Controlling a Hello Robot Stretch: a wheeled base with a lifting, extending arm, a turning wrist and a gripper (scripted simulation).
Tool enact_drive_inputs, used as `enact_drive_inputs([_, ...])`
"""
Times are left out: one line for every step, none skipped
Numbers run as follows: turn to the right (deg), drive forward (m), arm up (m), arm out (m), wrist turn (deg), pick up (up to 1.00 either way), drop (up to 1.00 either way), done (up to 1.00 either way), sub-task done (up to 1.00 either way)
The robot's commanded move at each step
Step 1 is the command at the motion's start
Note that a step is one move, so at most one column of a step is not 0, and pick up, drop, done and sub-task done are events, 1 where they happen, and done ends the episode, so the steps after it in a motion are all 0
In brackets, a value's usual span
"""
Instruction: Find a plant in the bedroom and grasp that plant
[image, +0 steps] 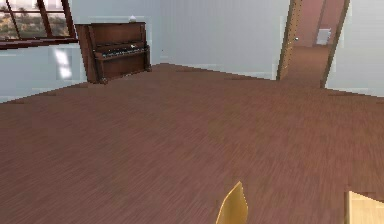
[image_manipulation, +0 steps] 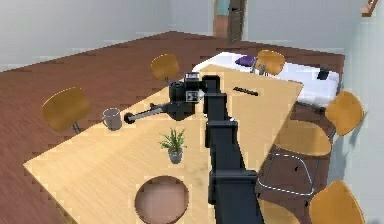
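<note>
A small green plant (image_manipulation: 174, 143) in a grey pot stands on the light wooden table (image_manipulation: 100, 170), just left of the dark arm bar (image_manipulation: 222, 150). The gripper (image_manipulation: 134, 119) reaches out over the table farther back than the plant, its thin fingers pointing toward the arm side view's left. A grey mug (image_manipulation: 112, 118) stands on the table right at the fingers' end, but the gripper holds nothing.
Tan chairs (image_manipulation: 66, 105) ring the table; a round brown dish (image_manipulation: 162, 200) lies near its front edge. A white bed (image_manipulation: 300, 80) with small things stands behind. Ahead lies open wood floor, a dark piano (image: 115, 52), a doorway (image: 312, 45) and a chair back (image: 232, 205).
</note>
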Motion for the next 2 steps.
enact_drive_inputs([0.0, 0.0, 0.0, 0.0, 33.0, 0.0, 0.0, 0.0, 0.0])
enact_drive_inputs([0.0, 0.0, -0.3, 0.0, 0.0, 0.0, 0.0, 0.0, 0.0])
